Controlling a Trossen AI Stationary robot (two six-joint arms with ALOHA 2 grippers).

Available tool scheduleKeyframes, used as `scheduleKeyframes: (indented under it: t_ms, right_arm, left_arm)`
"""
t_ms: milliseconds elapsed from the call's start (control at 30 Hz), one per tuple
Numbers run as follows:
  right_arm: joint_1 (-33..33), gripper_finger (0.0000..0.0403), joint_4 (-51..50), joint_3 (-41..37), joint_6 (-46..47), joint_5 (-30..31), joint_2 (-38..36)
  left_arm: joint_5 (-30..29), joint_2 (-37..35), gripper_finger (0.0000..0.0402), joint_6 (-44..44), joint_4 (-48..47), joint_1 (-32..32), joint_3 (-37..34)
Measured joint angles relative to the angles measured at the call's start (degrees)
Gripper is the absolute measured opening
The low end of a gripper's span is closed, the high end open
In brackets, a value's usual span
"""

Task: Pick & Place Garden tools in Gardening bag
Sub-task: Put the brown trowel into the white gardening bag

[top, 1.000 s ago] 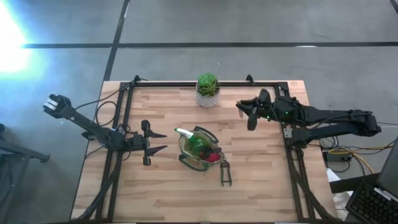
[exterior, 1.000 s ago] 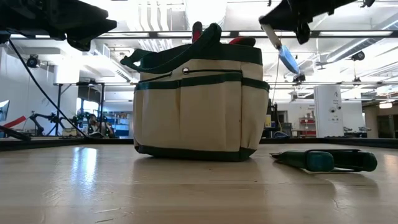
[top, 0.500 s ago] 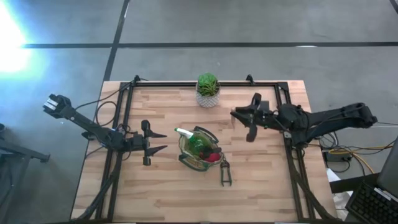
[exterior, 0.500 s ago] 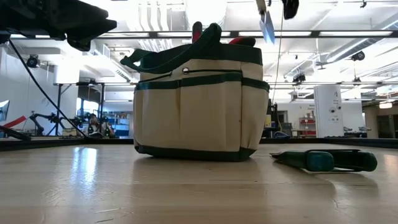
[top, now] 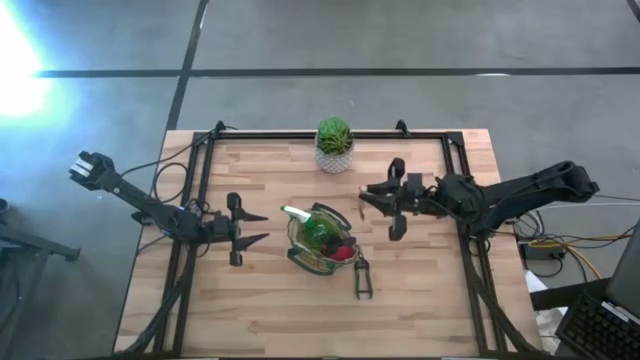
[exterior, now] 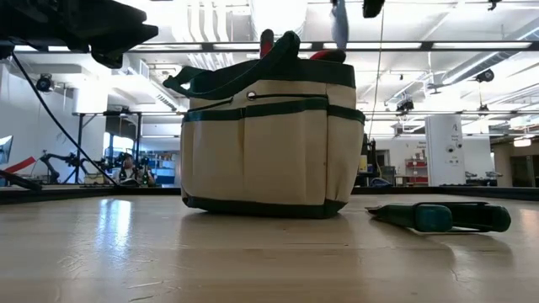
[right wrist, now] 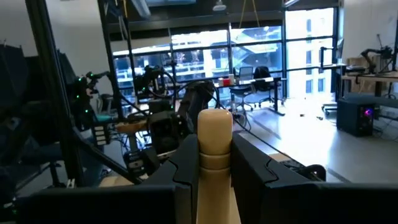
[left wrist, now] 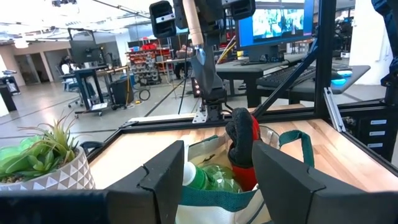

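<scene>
The cream-and-olive gardening bag stands on its base at mid-table, with a green spray bottle and a red-and-black gardening glove sticking out of its mouth. Right of the bag and above its height, my right gripper is shut on a wooden-handled tool with a grey metal blade. My left gripper waits open just left of the bag, with nothing between its fingers. A dark pruner lies flat on the table near the bag's near right. My right gripper pinches the tool's wooden handle between its two fingers, a little below the handle's rounded free end. The fingers come about level from the table's right and lie across the handle. The tool is lifted clear, its blade hanging below the fingers.
A green plant in a white pot stands at the table's far edge, behind the bag. A black frame runs around the table's sides. Bare wood lies along the near edge.
My right gripper has carried the tool toward the table's left, nearer the bag, and has tipped up from slanting downward to about level. The blade, slanted before, now hangs nearly straight down, closer to the bag's mouth. The gripper stays shut on the handle.
</scene>
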Motion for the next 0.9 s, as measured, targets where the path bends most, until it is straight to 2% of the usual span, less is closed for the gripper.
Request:
scheduleKeyframes:
  t_ms: [267,433,567,733,900]
  right_arm:
    - [0.0,0.005,4.2,5.1,-2.4,-0.1,6.5]
    - [0.0,0.005,3.9,11.1,-3.5,-4.6,11.1]
    - [0.0,0.005,-1.4,17.1,-5.2,-5.8,15.1]
    - [0.0,0.005,-9.7,24.3,-5.9,-5.6,19.3]
    - [0.1,0.005,-12.5,28.2,-6.1,-5.7,22.3]
  left_arm:
    - [0.3,0.0,0.0193,0.0,1.6,0.0,0.0]
    - [-1.3,0.0,0.0193,0.6,2.1,0.6,0.4]
    - [-1.4,0.0,0.0193,1.1,2.4,2.6,3.8]
    - [1.6,1.3,0.0193,1.3,1.8,4.2,9.2]
    - [1.7,4.6,0.0195,0.6,-1.1,6.1,14.4]
